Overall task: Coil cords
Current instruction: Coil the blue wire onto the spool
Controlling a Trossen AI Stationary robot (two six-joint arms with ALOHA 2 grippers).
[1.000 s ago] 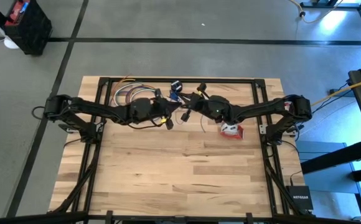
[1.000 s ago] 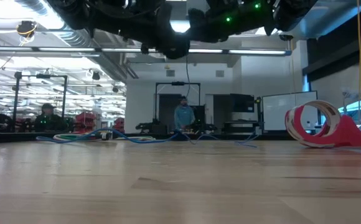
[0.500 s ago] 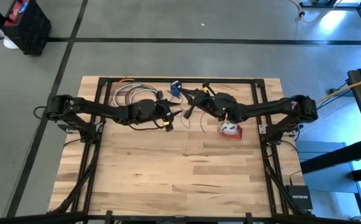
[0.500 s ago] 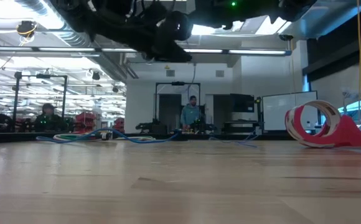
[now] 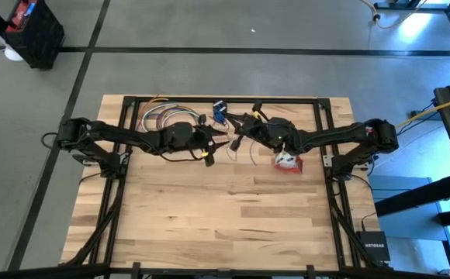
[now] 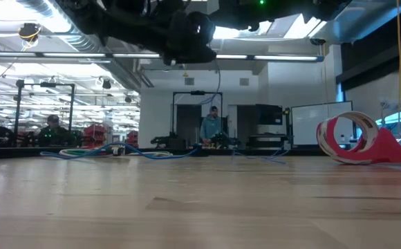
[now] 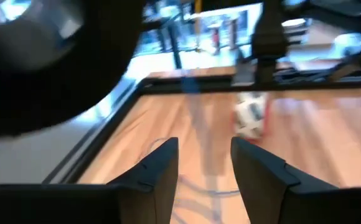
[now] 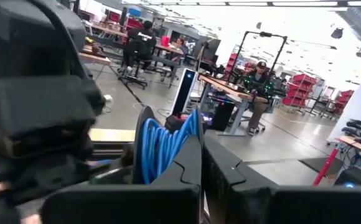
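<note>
Right pincer (image 5: 233, 141) pressed together, raised over the surface (image 5: 225, 209), near the red-and-white tape dispenser (image 5: 287, 161) on its left-arm side; cannot tell whether a strand is caught. Left pincer (image 5: 213, 143) spread and empty, just past the right one from the dispenser, pointing toward it. Bluish-purple cord (image 5: 157, 118) looped on the surface well apart from the dispenser, beyond both pincers; a thin strand (image 5: 253, 155) just beside the dispenser.

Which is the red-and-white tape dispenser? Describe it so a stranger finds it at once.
Take the light wooden table, right half, toward its far edge. There lies the red-and-white tape dispenser with its roll of tape, unlike the thin bluish-purple cord sprawled loose at far left.
</note>
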